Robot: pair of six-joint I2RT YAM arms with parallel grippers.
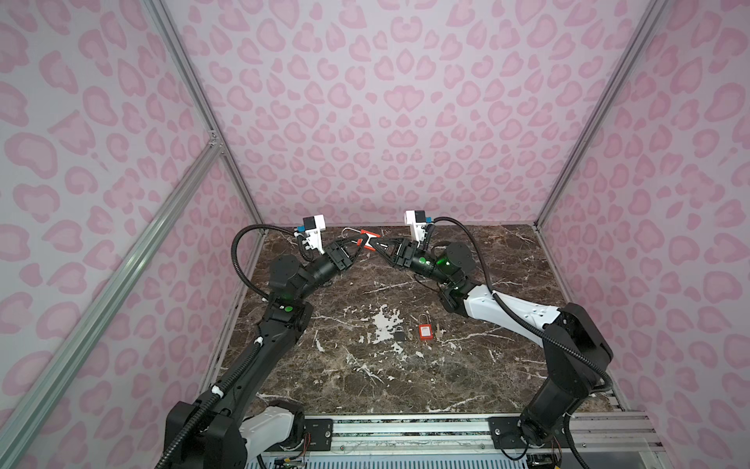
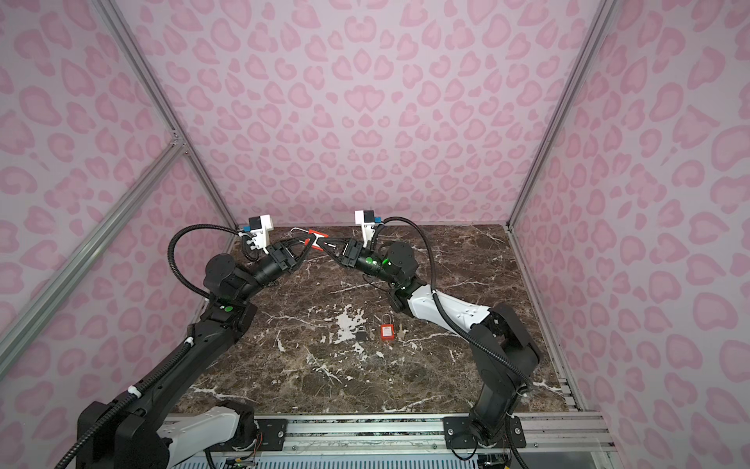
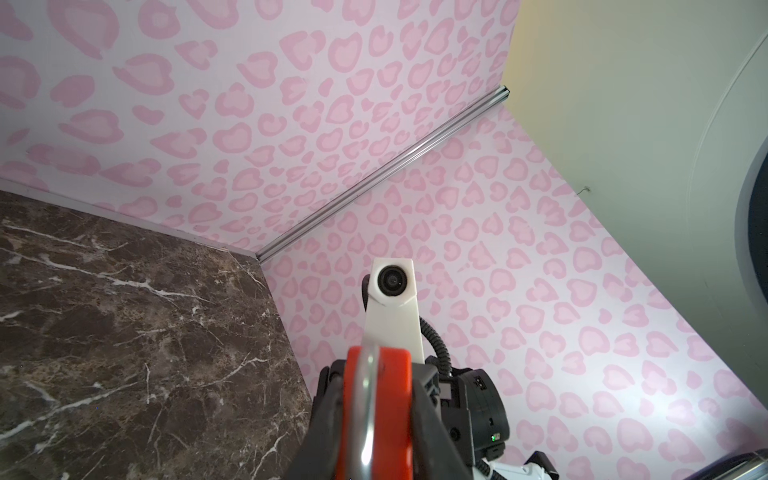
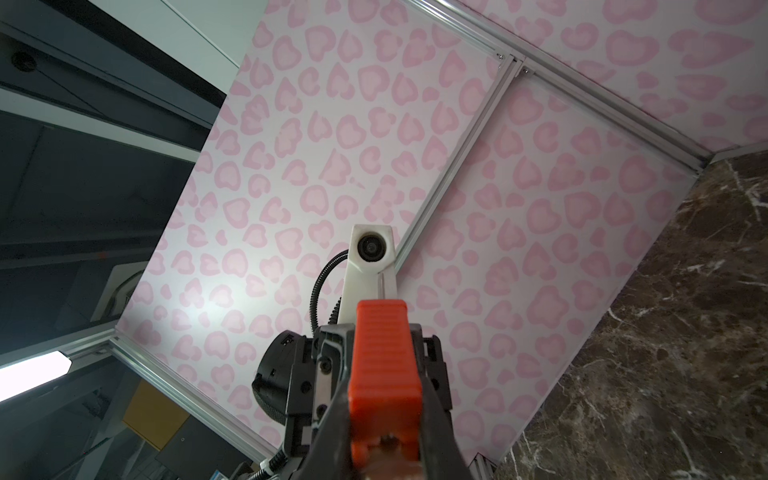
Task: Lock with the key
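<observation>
A red padlock (image 1: 367,238) with a white label hangs in the air well above the middle of the table, its silver shackle (image 1: 350,232) pointing left. My left gripper (image 1: 359,244) is shut on its shackle end; in the left wrist view the red body (image 3: 395,399) fills the gap between the fingers, with the shackle (image 3: 368,407) lying across it. My right gripper (image 1: 376,244) is shut on the other end, the ribbed red side (image 4: 384,365) between its fingers. A blurred brass-coloured piece (image 4: 384,451) sits at the keyhole end; I cannot tell whether it is the key.
On the dark marble table (image 1: 406,385) lie a second red padlock (image 1: 425,330) and a small dark grey padlock (image 1: 399,334), near the middle. Pink-patterned walls with aluminium posts (image 1: 199,101) close in three sides. The arm bases sit on a rail (image 1: 406,430) at the front.
</observation>
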